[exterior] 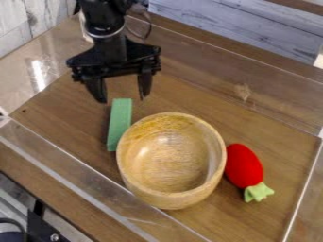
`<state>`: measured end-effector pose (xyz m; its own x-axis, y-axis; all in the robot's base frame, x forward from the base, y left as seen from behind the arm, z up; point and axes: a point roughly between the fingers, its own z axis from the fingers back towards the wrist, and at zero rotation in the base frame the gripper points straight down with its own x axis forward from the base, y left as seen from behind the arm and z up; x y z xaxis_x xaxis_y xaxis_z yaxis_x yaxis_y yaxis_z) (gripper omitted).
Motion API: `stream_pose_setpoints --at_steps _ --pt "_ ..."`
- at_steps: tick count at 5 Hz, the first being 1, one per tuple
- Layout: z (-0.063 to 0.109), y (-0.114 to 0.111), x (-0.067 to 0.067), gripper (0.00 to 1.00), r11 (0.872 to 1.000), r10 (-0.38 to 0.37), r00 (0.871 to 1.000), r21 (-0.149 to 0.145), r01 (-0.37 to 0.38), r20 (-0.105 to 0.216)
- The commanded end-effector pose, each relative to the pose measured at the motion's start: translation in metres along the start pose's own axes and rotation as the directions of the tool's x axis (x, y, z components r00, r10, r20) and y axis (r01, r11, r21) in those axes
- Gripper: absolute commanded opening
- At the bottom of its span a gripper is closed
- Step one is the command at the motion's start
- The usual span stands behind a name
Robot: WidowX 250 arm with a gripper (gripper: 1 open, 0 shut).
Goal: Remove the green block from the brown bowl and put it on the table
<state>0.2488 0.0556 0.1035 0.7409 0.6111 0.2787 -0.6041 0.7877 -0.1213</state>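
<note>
Green block [119, 124] lies flat on table [190, 90] — long axis pointing toward gripper [115, 92].

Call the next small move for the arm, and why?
Probably just lift clear and stop. The block lies on the table, left of the bowl and seemingly against its rim, and the bowl is empty. The gripper is open above the block, holding nothing.

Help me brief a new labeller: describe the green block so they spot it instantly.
Find the brown bowl, the biggest loose thing on the table. The green block lies on the wood at the bowl's upper-left rim, below the open gripper. It is a flat plain-green bar, unlike the red strawberry toy right of the bowl.
</note>
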Motion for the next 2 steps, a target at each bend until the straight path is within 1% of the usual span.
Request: stream_pose_setpoints --at_steps 1,2 --pt "0.0108 -0.0042 -0.0011 1.00 1.000 -0.017 0.999 -0.007 0.018 0.048" --pt "0.0103 -0.0137 -0.0088 1.00 0.999 0.031 0.997 0.018 -0.032 0.064"
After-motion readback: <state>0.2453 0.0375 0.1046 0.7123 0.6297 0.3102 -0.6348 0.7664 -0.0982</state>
